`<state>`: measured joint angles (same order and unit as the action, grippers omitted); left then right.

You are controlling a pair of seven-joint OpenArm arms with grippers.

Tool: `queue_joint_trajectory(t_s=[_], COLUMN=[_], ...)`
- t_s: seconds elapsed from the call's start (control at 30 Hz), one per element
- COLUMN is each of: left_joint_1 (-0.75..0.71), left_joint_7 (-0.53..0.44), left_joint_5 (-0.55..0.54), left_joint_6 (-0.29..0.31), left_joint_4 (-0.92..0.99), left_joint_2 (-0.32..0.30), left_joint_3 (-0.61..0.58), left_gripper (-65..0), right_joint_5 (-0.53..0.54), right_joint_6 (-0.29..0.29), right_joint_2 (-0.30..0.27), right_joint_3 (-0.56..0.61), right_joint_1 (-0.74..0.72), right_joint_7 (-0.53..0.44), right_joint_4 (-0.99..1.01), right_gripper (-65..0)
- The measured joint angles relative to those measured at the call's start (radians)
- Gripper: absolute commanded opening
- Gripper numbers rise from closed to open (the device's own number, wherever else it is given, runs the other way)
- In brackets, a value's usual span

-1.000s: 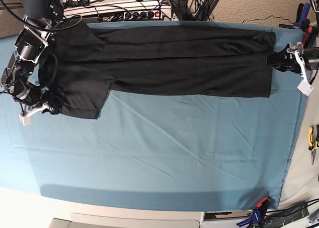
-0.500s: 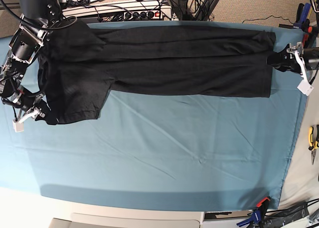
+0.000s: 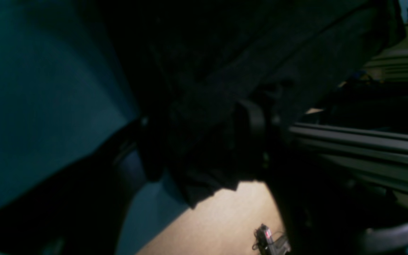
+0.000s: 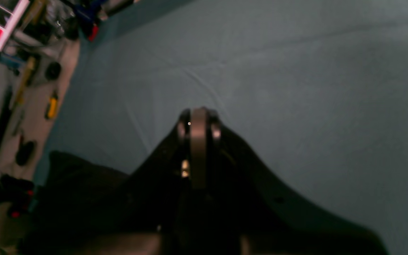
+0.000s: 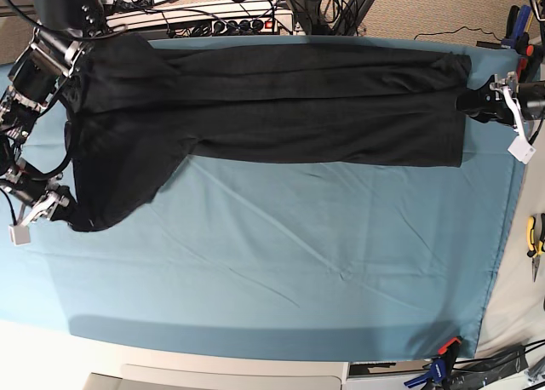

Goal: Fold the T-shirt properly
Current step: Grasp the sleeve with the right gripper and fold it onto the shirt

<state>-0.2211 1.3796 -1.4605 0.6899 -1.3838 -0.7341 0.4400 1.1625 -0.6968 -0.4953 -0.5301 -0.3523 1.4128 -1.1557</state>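
the t-shirt (image 5: pixel 281 105) lay across the desk's (image 5: pixel 281 279) top; the right arm's fingers gripped one of its ends.

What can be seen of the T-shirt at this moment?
The T-shirt is plain black cloth, lying as a long folded band across the far part of the teal table cloth. The right gripper pinches and pulls out a sleeve corner; the left gripper hovers, part open and empty, by the opposite end. No print shows.
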Motion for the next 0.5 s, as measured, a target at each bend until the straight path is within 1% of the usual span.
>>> queue_joint_trajectory(t_s=[0.1,0.17,0.33,0.4,0.5], left_joint_1=[0.000,0.000,0.000,0.000,0.000], left_joint_7=[0.000,0.000,0.000,0.000,0.000], left_joint_5=[0.000,0.000,0.000,0.000,0.000], left_joint_6=[0.000,0.000,0.000,0.000,0.000], left_joint_4=[0.000,0.000,0.000,0.000,0.000], left_joint_2=[0.000,0.000,0.000,0.000,0.000], left_joint_3=[0.000,0.000,0.000,0.000,0.000], left_gripper=[-34.1,-34.1,-34.1,-34.1,-34.1], right_joint_5=[0.000,0.023,0.043,0.042,0.045], right_joint_6=[0.000,0.000,0.000,0.000,0.000], right_joint_2=[0.000,0.002,0.021,0.022,0.022], right_joint_3=[0.073,0.130,0.240,0.270,0.277], right_joint_1=[0.050,0.088,0.179,0.217,0.276], right_joint_7=[0.000,0.000,0.001,0.001,0.001], right_joint_4=[-0.060,-0.105,-0.251,-0.310,-0.392], right_gripper=[-65.0,-65.0,-65.0,-65.0,-65.0])
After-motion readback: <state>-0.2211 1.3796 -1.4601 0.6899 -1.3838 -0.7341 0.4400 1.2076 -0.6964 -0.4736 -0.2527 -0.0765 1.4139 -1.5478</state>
